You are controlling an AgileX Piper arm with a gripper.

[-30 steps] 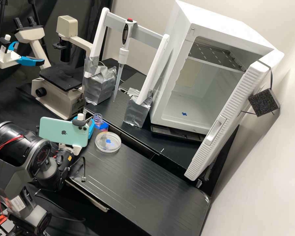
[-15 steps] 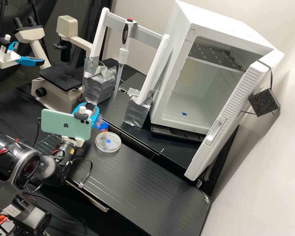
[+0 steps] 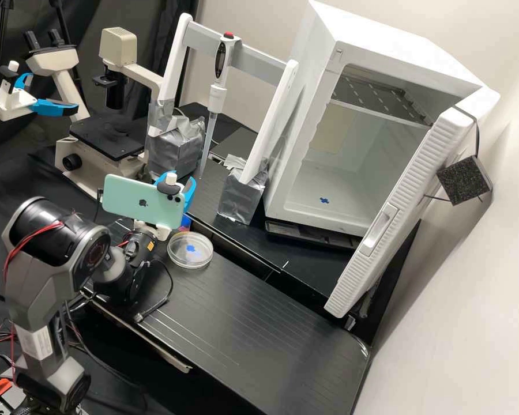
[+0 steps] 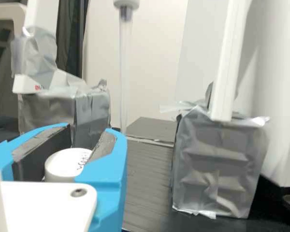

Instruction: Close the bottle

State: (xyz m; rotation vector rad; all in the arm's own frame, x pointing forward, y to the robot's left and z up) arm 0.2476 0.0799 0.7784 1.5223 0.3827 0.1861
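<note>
In the high view my gripper (image 3: 180,183) is above and behind the mounted phone, over the back left of the bench. The bottle (image 3: 185,222) stands just below it, mostly hidden by the phone and the gripper; a bit of its blue and pink side shows, and its mouth is hidden. In the wrist view my gripper (image 4: 89,133) has its two blue fingers shut on a round white cap (image 4: 66,164), with the cap's flat top facing up between the dark pads.
A clear dish (image 3: 190,250) sits close to the bottle on the bench (image 3: 254,311). Behind are a pipette (image 3: 215,98) on its white stand, foil-wrapped stand feet (image 3: 240,196) and a microscope (image 3: 106,138). An open white incubator (image 3: 305,190) stands at the right.
The gripper has risen and moved right from the left side of the bottle, carrying the phone mount along. It now covers the bottle's open neck, which showed earlier.
</note>
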